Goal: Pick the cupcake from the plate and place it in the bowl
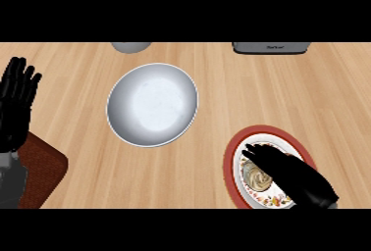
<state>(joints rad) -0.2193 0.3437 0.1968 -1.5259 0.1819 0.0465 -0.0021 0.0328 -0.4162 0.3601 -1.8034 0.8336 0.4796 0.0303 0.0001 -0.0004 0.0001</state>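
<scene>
Right hand [293, 174] over cupcake [255, 179]

A kitchen is showing here: a light wooden counter [217, 88] is carrying tableware. A pale bowl [153, 104] is sitting near its middle and a red-rimmed patterned plate [239, 147] is lying toward the near right edge. At the far edge a grey appliance [271, 47] is standing.

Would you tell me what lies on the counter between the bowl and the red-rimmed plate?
Nothing: in the head view, only bare wooden counter separates the bowl from the plate.
</scene>
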